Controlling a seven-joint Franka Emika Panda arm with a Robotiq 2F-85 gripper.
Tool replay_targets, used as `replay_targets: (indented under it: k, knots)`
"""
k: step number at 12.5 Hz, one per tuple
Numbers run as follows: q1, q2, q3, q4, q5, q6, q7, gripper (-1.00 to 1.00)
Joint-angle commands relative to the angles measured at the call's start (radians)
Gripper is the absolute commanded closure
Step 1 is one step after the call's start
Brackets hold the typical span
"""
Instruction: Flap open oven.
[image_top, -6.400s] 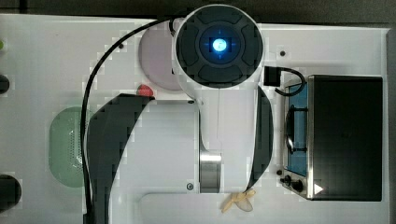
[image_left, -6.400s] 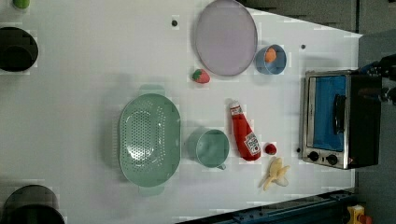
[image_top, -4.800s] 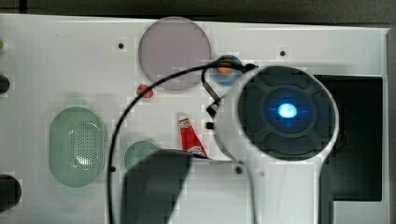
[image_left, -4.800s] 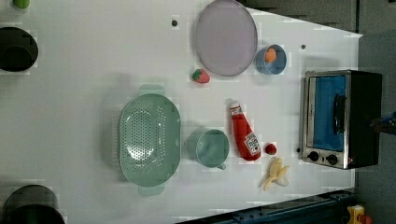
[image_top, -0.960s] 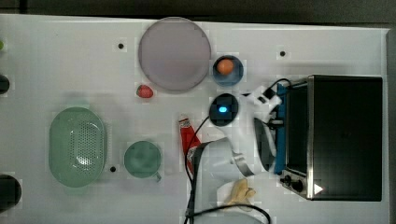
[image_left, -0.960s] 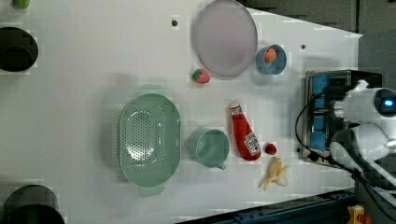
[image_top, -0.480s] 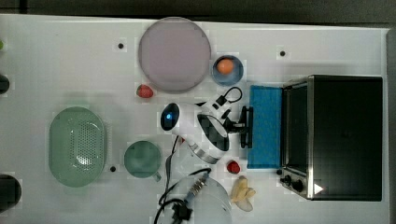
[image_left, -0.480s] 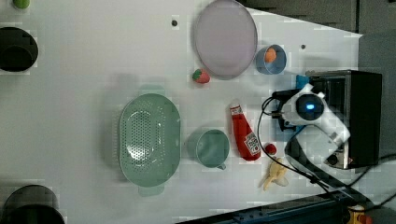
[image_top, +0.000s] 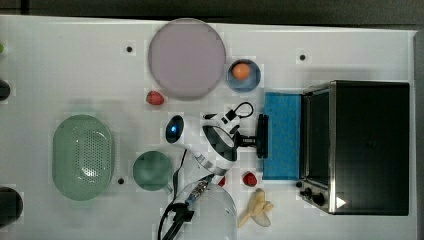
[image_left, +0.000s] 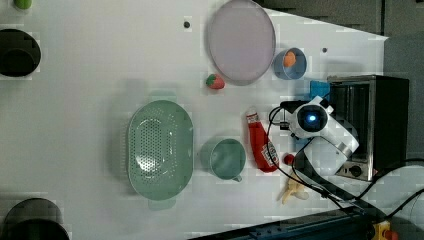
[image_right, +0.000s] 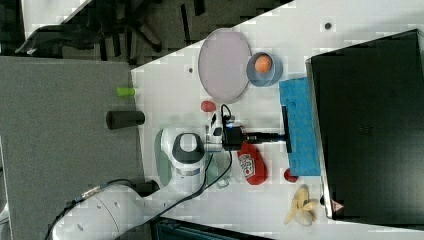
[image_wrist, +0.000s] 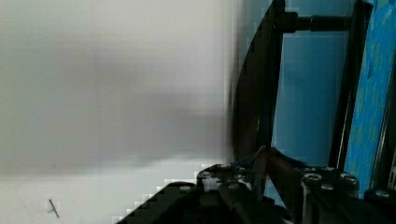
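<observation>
The black oven (image_top: 365, 145) stands at the top view's right, and its blue glass door (image_top: 282, 135) slants above the table, swung most of the way down. My gripper (image_top: 255, 140) reaches from the top view's left and is shut on the dark bar handle (image_top: 261, 136) at the door's outer edge. In the right view the thin fingers (image_right: 265, 136) run straight to the handle (image_right: 286, 130) in front of the door (image_right: 300, 130). The wrist view has the handle (image_wrist: 266, 70) close up against the blue glass (image_wrist: 303, 93). In the left view my wrist covers most of the door in front of the oven (image_left: 385, 115).
A ketchup bottle (image_right: 250, 165) lies under my arm. A small red fruit (image_top: 249, 178) and a banana (image_top: 257, 207) lie near the door's corner. A blue bowl with an orange (image_top: 243, 75) sits by the door's other corner. Plate (image_top: 187, 57), green cup (image_top: 152, 170) and colander (image_top: 82, 157) lie further toward the top view's left.
Earlier the door was nearly upright against the oven. My gripper has pulled the handle toward the top view's left, and the door is now most of the way down.
</observation>
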Motion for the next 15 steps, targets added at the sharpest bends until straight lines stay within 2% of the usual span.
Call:
replay_targets:
  k: [1, 3, 6, 8, 13, 15]
  knots:
    - [-0.006, -0.040, 0.001, 0.029, 0.019, 0.035, 0.069, 0.65]
    - [-0.007, -0.115, 0.001, 0.033, 0.101, 0.045, 0.069, 0.65]
    - [-0.012, -0.272, -0.001, 0.033, 0.390, 0.031, 0.067, 0.65]
    - [-0.012, -0.377, -0.001, 0.034, 0.544, -0.033, 0.064, 0.65]
    - [-0.012, -0.599, -0.006, 0.086, 0.807, -0.269, 0.064, 0.65]
    - [-0.011, -0.668, -0.006, 0.133, 0.867, -0.365, 0.067, 0.65]
